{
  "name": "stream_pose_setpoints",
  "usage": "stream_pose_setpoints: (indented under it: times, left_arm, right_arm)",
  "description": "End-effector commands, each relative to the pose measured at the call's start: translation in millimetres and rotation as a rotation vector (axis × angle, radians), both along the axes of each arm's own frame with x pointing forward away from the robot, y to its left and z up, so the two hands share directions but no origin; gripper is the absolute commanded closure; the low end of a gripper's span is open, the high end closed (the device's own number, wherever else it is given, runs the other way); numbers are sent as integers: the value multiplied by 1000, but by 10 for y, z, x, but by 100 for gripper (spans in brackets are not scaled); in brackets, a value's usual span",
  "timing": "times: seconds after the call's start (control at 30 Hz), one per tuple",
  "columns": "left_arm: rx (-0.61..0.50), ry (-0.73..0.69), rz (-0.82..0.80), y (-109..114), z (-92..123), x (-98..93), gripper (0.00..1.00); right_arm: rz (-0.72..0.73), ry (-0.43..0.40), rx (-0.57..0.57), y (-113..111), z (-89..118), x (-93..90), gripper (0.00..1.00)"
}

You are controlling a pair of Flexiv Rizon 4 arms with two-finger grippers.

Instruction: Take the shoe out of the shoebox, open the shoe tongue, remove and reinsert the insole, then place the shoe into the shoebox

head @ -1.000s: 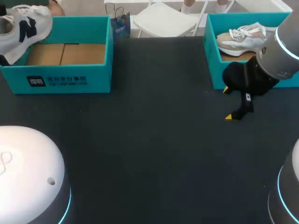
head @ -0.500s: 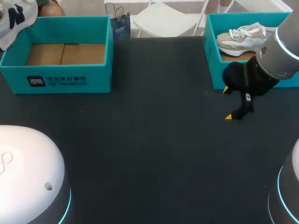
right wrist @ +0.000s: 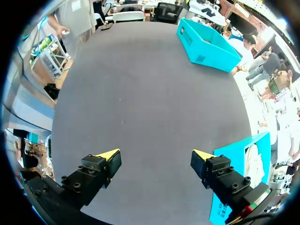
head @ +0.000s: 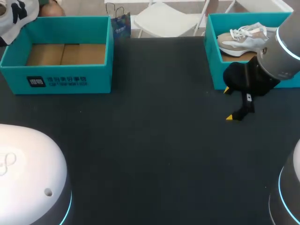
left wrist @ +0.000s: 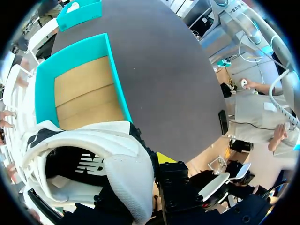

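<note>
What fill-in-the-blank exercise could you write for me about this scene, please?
1. The left shoebox is ____.
2. The left gripper has its jaws ____ on the white shoe.
3. The beige shoe lies ____ the right shoebox.
4. The right gripper hangs over the table with its jaws ____.

Missing words: empty; shut; inside; open.

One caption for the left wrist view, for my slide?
Left tool holds the shoe; the empty shoebox lies ahead.
</note>
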State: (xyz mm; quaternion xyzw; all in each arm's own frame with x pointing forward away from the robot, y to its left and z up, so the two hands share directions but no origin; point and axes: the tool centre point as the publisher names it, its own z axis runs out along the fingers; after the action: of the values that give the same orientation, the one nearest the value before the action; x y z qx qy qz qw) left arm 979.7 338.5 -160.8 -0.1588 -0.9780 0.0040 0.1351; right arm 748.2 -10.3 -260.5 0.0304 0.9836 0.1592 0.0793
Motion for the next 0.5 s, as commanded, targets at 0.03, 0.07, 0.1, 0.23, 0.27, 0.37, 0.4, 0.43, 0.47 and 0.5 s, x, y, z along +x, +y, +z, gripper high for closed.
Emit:
stream_pose_setpoints:
  times: [0.03,0.07,0.1,0.23,0.27,0.37,0.4,0.43,0.47,0.5]
  left_arm:
    - [33,-47,-439,26,36,-108,100]
    - [56,-12,-644,46,48,-140,100]
    - [48,-48,-778,66,57,-140,100]
    - [111,-89,-1113,44,139,-34,100]
    - [114,-102,-1185,32,169,-18,100]
    - [113,-113,-1352,26,245,23,100]
    - [132,-129,-1354,18,252,32,100]
    - [146,-139,-1337,2,258,42,100]
    - [146,-139,-1337,2,258,42,100]
    - [146,-139,-1337,2,258,42,100]
  right_arm:
    - [0,0,-2,9,-9,3,0]
    - [0,0,-2,9,-9,3,0]
    - [0,0,-2,9,-9,3,0]
    - [0,0,-2,9,-9,3,0]
    - [0,0,-2,9,-9,3,0]
    - [0,0,-2,9,-9,3,0]
    - [0,0,-2,9,-9,3,0]
    - [0,0,-2,9,-9,3,0]
    - [0,0,-2,9,-9,3,0]
    - [0,0,-2,9,-9,3,0]
